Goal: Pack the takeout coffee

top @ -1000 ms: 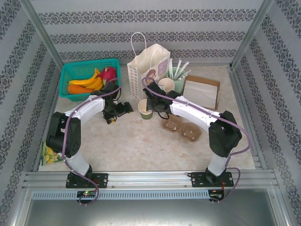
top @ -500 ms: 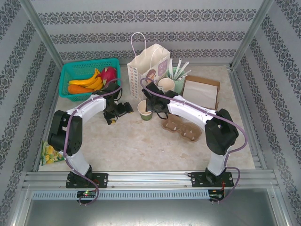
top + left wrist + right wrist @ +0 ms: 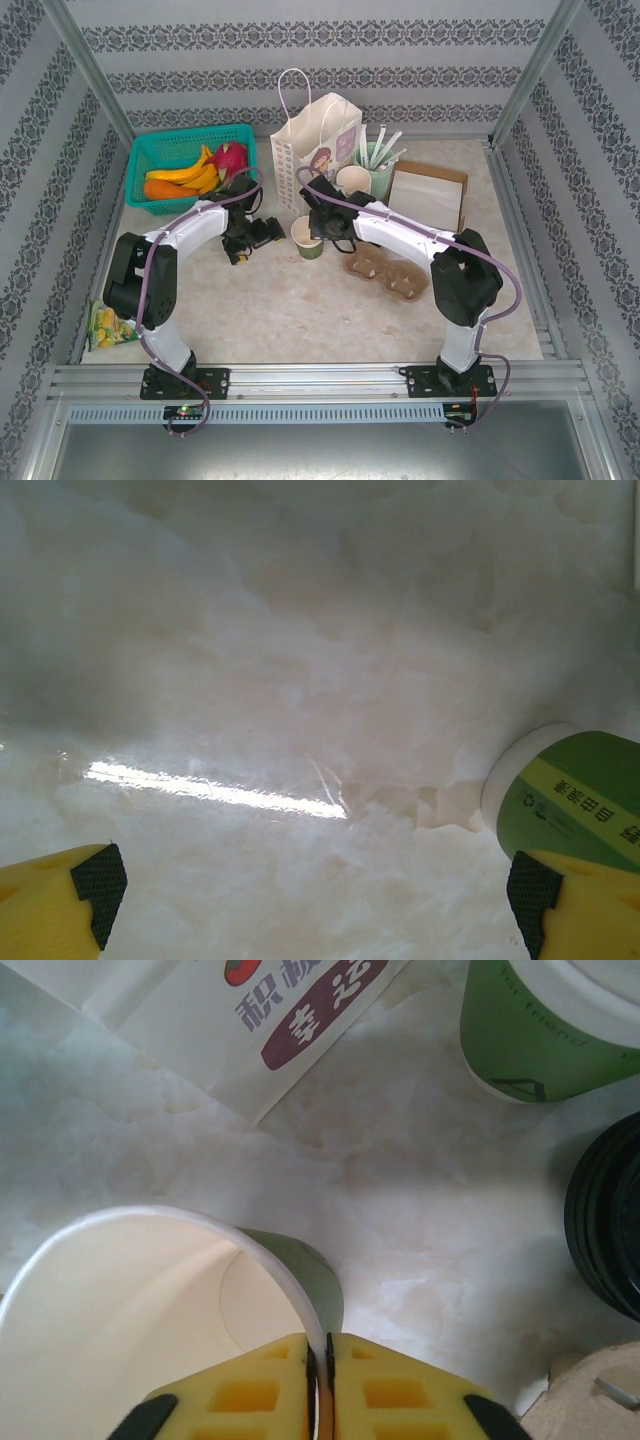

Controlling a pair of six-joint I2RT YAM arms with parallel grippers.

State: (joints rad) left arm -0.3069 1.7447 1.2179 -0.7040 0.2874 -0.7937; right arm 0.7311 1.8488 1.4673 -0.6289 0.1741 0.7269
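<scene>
Dark green paper coffee cup (image 3: 150, 1300), open-topped, lower left of right wrist view, partly cropped | right claw (image 3: 320, 1345) pinched almost closed on its rim | left claw (image 3: 315, 890) spread wide, empty | one stack of round black plastic lids (image 3: 608, 1222), right edge, half cropped | one green tumbler (image 3: 550, 1030), upper right, top cropped | one white paper bag (image 3: 250, 1020), upper left

Top: we look down from high at the near edge over the whole counter (image 3: 290, 300). Wrists: we sit close above it, both catching the green cup (image 3: 315, 1280).
</scene>
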